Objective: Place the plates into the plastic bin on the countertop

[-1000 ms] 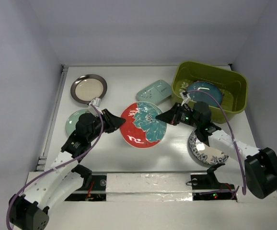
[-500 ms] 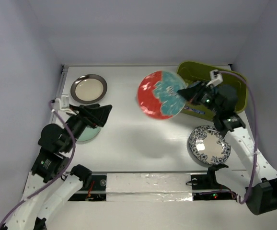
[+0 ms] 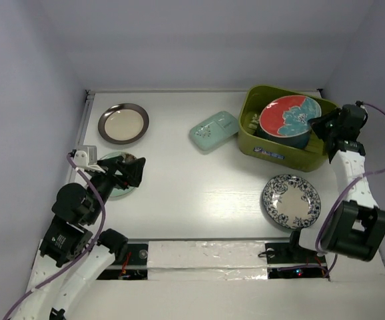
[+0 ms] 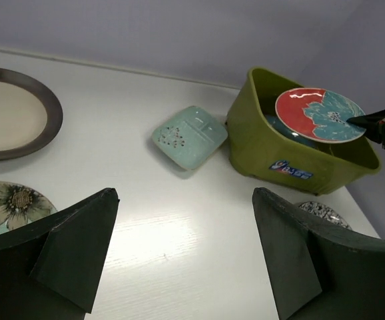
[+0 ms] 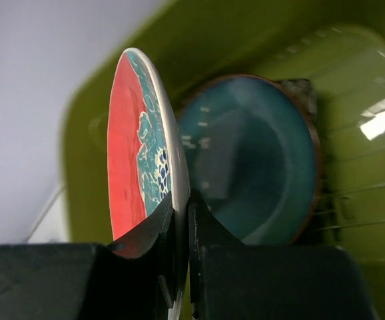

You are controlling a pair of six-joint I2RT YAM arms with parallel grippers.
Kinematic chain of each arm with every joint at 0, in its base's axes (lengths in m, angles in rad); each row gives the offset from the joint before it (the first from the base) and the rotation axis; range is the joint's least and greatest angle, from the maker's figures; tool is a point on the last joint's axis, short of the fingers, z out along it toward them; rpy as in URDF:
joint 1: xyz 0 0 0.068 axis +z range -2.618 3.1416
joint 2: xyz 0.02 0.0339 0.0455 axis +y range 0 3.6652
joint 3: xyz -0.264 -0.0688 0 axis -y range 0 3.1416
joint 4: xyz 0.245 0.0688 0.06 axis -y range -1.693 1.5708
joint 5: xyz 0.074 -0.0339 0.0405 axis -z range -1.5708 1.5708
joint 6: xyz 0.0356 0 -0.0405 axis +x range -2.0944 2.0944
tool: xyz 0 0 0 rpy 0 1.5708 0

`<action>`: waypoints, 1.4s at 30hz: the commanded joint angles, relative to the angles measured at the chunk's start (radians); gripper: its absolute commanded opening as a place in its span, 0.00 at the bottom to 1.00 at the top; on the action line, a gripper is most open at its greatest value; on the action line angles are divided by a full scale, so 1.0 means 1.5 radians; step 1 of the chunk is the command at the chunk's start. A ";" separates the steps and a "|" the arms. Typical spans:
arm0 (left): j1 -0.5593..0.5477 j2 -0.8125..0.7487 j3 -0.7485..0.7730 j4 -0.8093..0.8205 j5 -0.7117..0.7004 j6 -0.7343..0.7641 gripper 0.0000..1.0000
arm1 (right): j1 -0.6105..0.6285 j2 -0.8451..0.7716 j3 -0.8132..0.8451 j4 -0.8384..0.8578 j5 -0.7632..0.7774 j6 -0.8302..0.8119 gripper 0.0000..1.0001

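My right end effector [image 5: 182, 217] grips the red-and-teal plate [image 5: 136, 153] over the bin [image 5: 259, 33]; dropped tilted, it could chip the teal plate [image 5: 252, 160].

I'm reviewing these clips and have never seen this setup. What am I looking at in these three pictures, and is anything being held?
Two robot arms are bolted at the near edge of a white countertop. The wide picture comes from a fixed camera above and behind them. The other two come from a camera on each wrist, so the dark wedges in them are that arm's own fingers.

The right gripper is shut on the rim of a red-and-teal plate, holding it over the olive-green plastic bin. A dark teal plate lies inside the bin. The left gripper is open and empty, near a mint round plate with a flower on it.

Also on the countertop are a metal-rimmed cream plate, a mint rectangular dish and a blue-floral white plate.
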 commanded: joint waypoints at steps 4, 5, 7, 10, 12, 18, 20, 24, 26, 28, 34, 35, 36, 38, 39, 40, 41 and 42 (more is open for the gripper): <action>0.000 -0.026 -0.030 0.027 -0.007 0.021 0.80 | -0.015 0.061 0.081 0.091 -0.003 0.040 0.00; 0.000 -0.026 -0.037 0.030 -0.005 0.019 0.80 | -0.015 0.086 0.085 0.086 0.005 0.039 0.00; -0.006 -0.026 -0.049 0.039 0.008 0.013 0.80 | -0.015 0.103 0.084 0.086 0.008 0.037 0.00; -0.006 -0.025 -0.056 0.046 0.017 0.007 0.80 | -0.015 0.128 0.075 0.089 0.004 0.033 0.00; -0.006 -0.023 -0.057 0.048 0.023 0.005 0.80 | -0.015 0.135 0.065 0.095 -0.001 0.030 0.00; -0.012 0.023 -0.065 0.067 0.083 -0.011 0.80 | -0.015 0.145 0.058 0.052 0.018 -0.010 0.12; -0.012 0.068 -0.066 0.070 0.103 -0.019 0.79 | -0.015 0.141 0.052 0.035 0.036 -0.024 0.28; -0.012 0.118 -0.080 0.110 0.167 -0.052 0.76 | -0.015 0.137 0.045 0.010 0.061 -0.059 0.56; -0.012 0.137 -0.103 0.133 0.196 -0.083 0.75 | -0.015 0.133 0.045 -0.002 0.078 -0.070 0.73; -0.020 0.161 -0.129 0.172 0.230 -0.114 0.73 | -0.015 0.124 0.045 -0.013 0.090 -0.084 0.80; -0.146 0.258 -0.169 0.262 0.162 -0.160 0.65 | -0.015 0.078 0.060 -0.045 0.164 -0.120 0.97; -0.167 0.279 -0.169 0.271 0.152 -0.168 0.63 | -0.015 0.075 0.072 -0.053 0.186 -0.127 0.99; -0.208 0.297 -0.167 0.285 0.122 -0.170 0.62 | -0.015 0.073 0.077 -0.059 0.194 -0.135 1.00; -0.245 0.355 -0.157 0.299 0.090 -0.171 0.58 | -0.015 0.073 0.087 -0.076 0.212 -0.142 1.00; -0.274 0.374 -0.153 0.312 0.068 -0.172 0.57 | -0.015 0.076 0.091 -0.078 0.213 -0.144 1.00; -0.285 0.412 -0.148 0.321 0.062 -0.171 0.56 | -0.015 0.079 0.095 -0.085 0.214 -0.144 1.00; -0.296 0.433 -0.137 0.327 0.043 -0.171 0.53 | -0.015 0.087 0.099 -0.091 0.212 -0.144 1.00; -0.306 0.451 -0.132 0.342 0.031 -0.171 0.49 | -0.015 0.086 0.101 -0.094 0.211 -0.139 1.00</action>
